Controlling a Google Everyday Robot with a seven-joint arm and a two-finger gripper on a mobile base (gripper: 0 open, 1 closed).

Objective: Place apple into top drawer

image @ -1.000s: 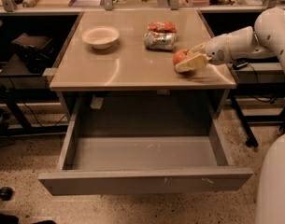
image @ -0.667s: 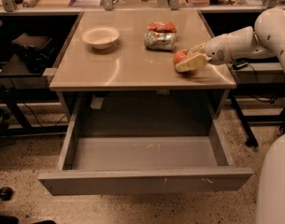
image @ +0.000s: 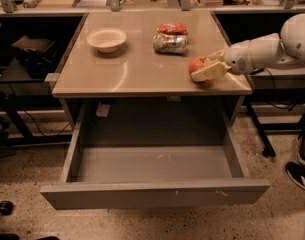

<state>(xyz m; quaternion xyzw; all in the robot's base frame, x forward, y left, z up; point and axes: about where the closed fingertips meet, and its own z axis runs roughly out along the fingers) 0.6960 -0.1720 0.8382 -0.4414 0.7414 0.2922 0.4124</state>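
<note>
Inspecting the camera view from my remote station, I record the following.

Gripper: it sits at the right front corner of the table, reaching in from the right on the white arm. Its two cream fingers are closed around the apple, one on the near side and one on the far side. Both appear to touch the fruit.

Apple: I see it low at the tabletop, near the right edge and close to the front edge. I cannot tell whether it rests on the surface or is just clear of it. It is behind the right part of the drawer opening, not over it.

Top drawer: it is pulled well out toward the camera from beneath the tabletop. Its flat grey front panel is nearest the camera, and the bare grey floor is exposed.

Other items on the table: a white bowl stands upright at the rear left. A red-and-silver foil snack bag lies at the rear centre. The bag is well apart from the bowl and lies behind and to the left of the apple, not touching it.
</note>
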